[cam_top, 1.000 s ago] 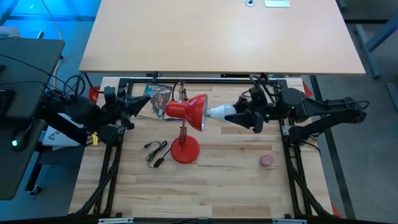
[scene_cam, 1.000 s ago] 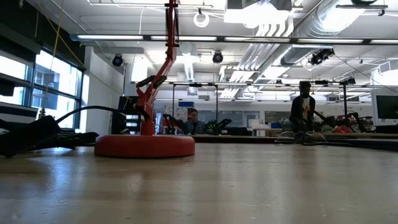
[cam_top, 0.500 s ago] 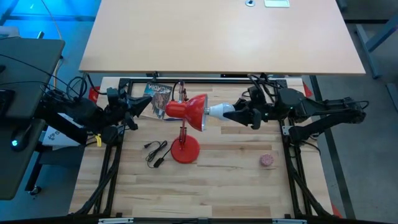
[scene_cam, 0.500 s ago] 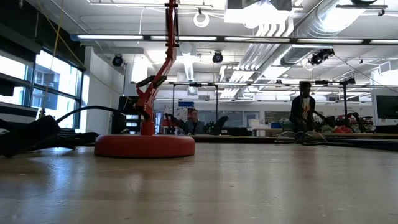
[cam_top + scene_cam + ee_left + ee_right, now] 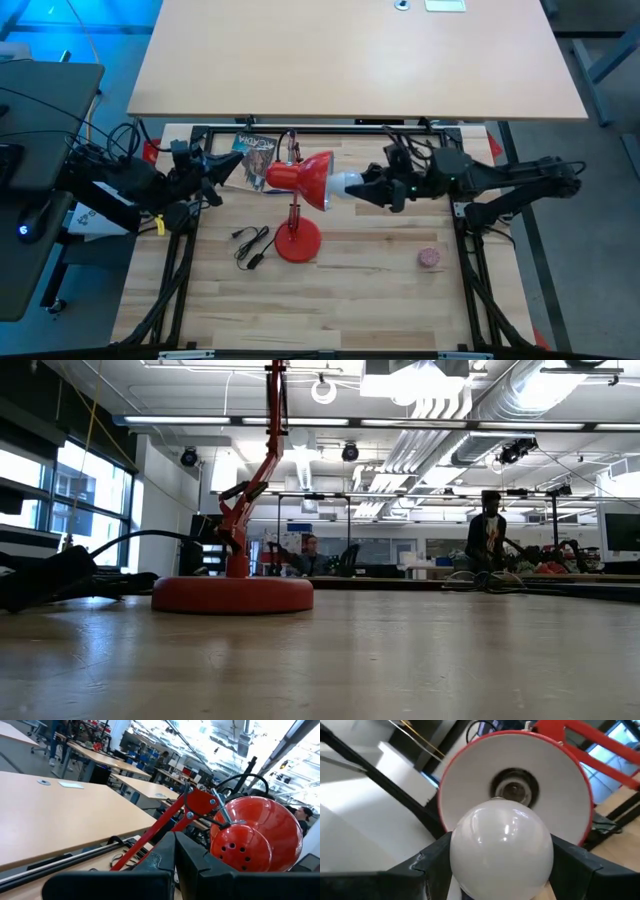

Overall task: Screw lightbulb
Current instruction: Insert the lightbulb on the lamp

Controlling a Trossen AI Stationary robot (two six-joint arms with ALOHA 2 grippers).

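Right wrist view, nearest first: the right tool (image 5: 501, 870) pinches the lightbulb (image 5: 501, 851) by its white globe, one dark finger on either side. Directly beyond the bulb is the white inside of the red lamp's shade (image 5: 565, 790), with the socket (image 5: 514, 789) at its centre. The bulb sits in line with the socket but short of it; its screw base is hidden behind the globe, so contact with the thread cannot be confirmed. The socket looks unoccupied.

High view: the lightbulb (image 5: 347, 183) is at the shade's open mouth, on the side away from the lamp's rear cap, with the right tool (image 5: 372, 188) just behind it. The red lamp (image 5: 303, 180) lies tilted on its stem, above its round base (image 5: 297, 241).

On the far side of the shade, the left tool (image 5: 222, 170) waits near the rear cap, fingers pressed together and holding nothing; left wrist view shows those shut fingers (image 5: 175, 857) aimed at the vented cap (image 5: 243, 847), apart from it. Whether it is meant to steady the shade is a guess.

Status, as judged:
- Done: bulb picked up, carried to the shade, roughly aligned.
- Left: seat base in socket, turn until tight, release.

A small pink ball (image 5: 430, 258) lies on the table (image 5: 380, 300), well away from the lamp.
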